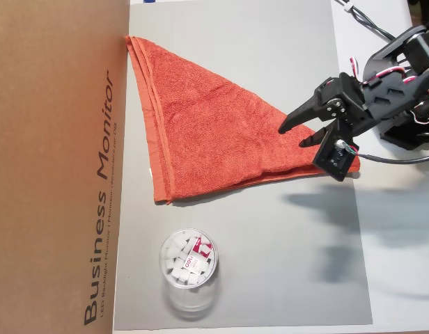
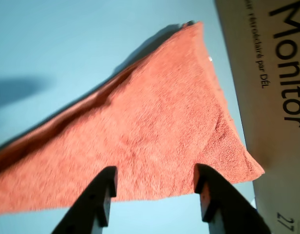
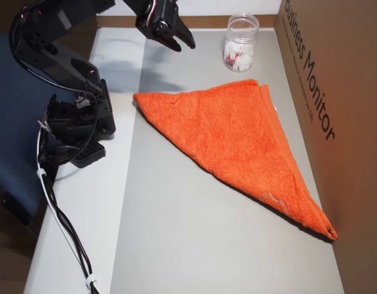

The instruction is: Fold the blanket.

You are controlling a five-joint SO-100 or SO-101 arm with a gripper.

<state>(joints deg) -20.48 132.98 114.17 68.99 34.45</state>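
Grey matting (image 1: 270, 278) covered most of the white table, with a brown cardboard box (image 1: 54, 167) printed "Business Monitor" lying along one side of it. On the mat lay the blanket (image 1: 200, 132), an orange-red terry towel folded over into a triangle.

In an overhead view (image 1: 200, 132), its longest hemmed edge ran down the left side against the box, from a far corner at the top to a near corner at the bottom, and the third corner pointed right toward the arm. In another overhead view (image 3: 237, 135) the same triangle stretched from a blunt corner at the left, nearest the arm's base, down to a sharp tip at the lower right that touched the box.

A clear plastic cup (image 1: 189, 268) holding small white pieces stood on the mat, just beyond one corner of the blanket and apart from it.

The black gripper (image 1: 292, 136) hung over the corner that pointed right in that overhead view. Its two fingers were spread apart and held nothing. In the wrist view the gripper (image 2: 157, 187) showed both fingertips at the bottom of the frame, with the blanket's edge crossing the gap between them and bare mat below it.
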